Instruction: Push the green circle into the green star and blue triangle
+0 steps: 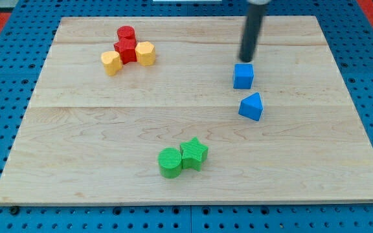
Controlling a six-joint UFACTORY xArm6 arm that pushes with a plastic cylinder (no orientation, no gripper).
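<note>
The green circle sits near the view's bottom centre, touching the green star on its right. The blue triangle lies up and to the right of them, well apart. My tip is at the view's upper right, just above the blue cube, close to it or touching. The tip is far from the green circle.
A red cylinder, a red star-like block, a yellow block and another yellow block cluster at the view's upper left. The wooden board lies on a blue perforated base.
</note>
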